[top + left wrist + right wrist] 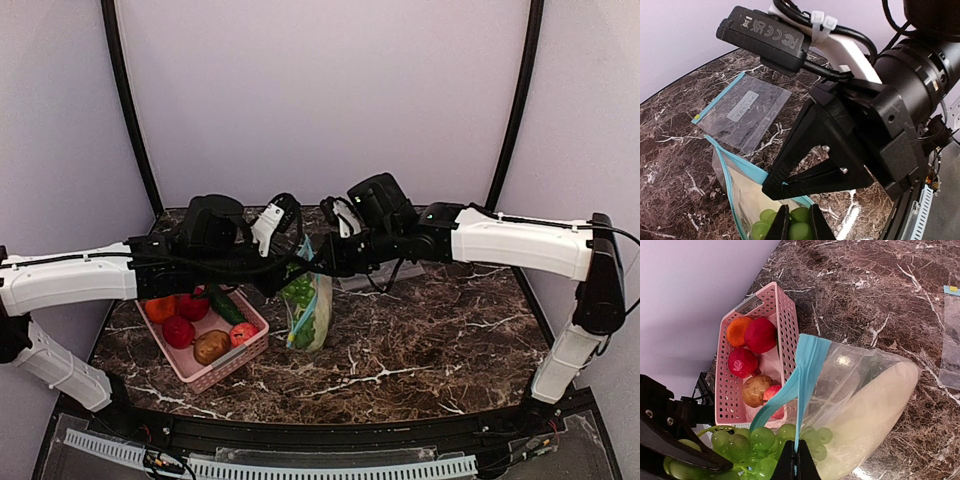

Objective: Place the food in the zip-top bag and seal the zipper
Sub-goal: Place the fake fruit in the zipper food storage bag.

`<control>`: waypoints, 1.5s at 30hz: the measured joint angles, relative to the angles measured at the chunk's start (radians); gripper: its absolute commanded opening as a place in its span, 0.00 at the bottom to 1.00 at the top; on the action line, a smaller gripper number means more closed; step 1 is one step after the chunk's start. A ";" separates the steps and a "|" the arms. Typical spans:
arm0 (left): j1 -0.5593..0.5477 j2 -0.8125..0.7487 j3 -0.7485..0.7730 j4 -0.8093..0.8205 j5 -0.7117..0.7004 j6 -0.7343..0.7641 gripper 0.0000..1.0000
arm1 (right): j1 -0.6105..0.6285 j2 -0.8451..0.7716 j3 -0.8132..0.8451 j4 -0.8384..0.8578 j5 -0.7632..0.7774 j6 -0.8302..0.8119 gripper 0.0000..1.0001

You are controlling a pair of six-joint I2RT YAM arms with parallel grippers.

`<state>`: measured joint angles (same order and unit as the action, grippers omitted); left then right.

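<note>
1. At table centre the zip-top bag (310, 318) stands upright between both arms, its mouth at 12 o'clock, with a pale cabbage-like piece (880, 410) inside.
2. Right gripper (796, 463) has its jaws pinched on the teal zipper (807, 365), holding one lip up. The left gripper (800, 229) has narrow jaws that seem to clasp green grapes (762, 437) at the mouth.
3. Loading looks nearly finished and sealing is not yet begun. The next move likely calls for dropping the grapes below the strip, then pressing both lips together along their length.
4. Pink basket (722, 390) sits at 8 o'clock of the bag, and a spare bag (742, 110) lies flat toward 2 o'clock.
5. Dark marbled table (420, 350), plain lilac walls (320, 100), black corner posts (125, 100).
</note>
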<state>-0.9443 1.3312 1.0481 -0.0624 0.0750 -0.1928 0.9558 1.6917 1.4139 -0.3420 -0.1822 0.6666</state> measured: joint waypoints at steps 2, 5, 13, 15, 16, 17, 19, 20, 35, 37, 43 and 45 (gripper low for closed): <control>-0.024 0.018 0.003 -0.004 -0.058 0.007 0.01 | 0.000 0.001 0.000 0.000 0.000 0.000 0.00; -0.060 0.063 0.033 -0.034 -0.141 0.018 0.03 | 0.000 0.005 0.004 -0.004 0.003 0.000 0.00; -0.077 0.109 0.064 -0.079 -0.220 0.008 0.37 | 0.000 0.011 0.013 -0.016 0.009 0.000 0.00; -0.075 0.108 0.064 -0.092 -0.215 -0.002 0.48 | 0.000 0.011 0.013 -0.017 0.013 0.000 0.00; -0.075 0.107 0.065 -0.098 -0.210 -0.007 0.54 | 0.000 0.011 0.013 -0.018 0.017 0.000 0.00; -0.075 0.106 0.067 -0.107 -0.198 -0.011 0.57 | 0.000 0.011 0.013 -0.018 0.018 0.000 0.00; -0.075 0.101 0.081 -0.131 -0.170 -0.023 0.65 | 0.000 0.011 0.013 -0.018 0.019 0.000 0.00; -0.075 0.098 0.094 -0.143 -0.157 -0.029 0.66 | 0.000 0.011 0.013 -0.018 0.019 0.000 0.00; -0.074 -0.056 0.168 -0.336 -0.071 -0.108 0.68 | 0.000 0.011 0.014 -0.020 0.026 0.000 0.00; -0.074 -0.070 0.169 -0.381 -0.050 -0.135 0.67 | 0.000 0.011 0.015 -0.021 0.026 -0.001 0.00; -0.074 -0.151 0.045 -0.476 -0.008 -0.239 0.69 | 0.000 0.019 0.030 -0.025 0.026 -0.001 0.00; -0.074 -0.183 -0.011 -0.484 0.010 -0.278 0.69 | 0.000 0.025 0.036 -0.025 0.026 -0.001 0.00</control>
<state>-1.0183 1.1481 1.0367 -0.5465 0.0849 -0.4706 0.9558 1.7168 1.4498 -0.3672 -0.1566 0.6659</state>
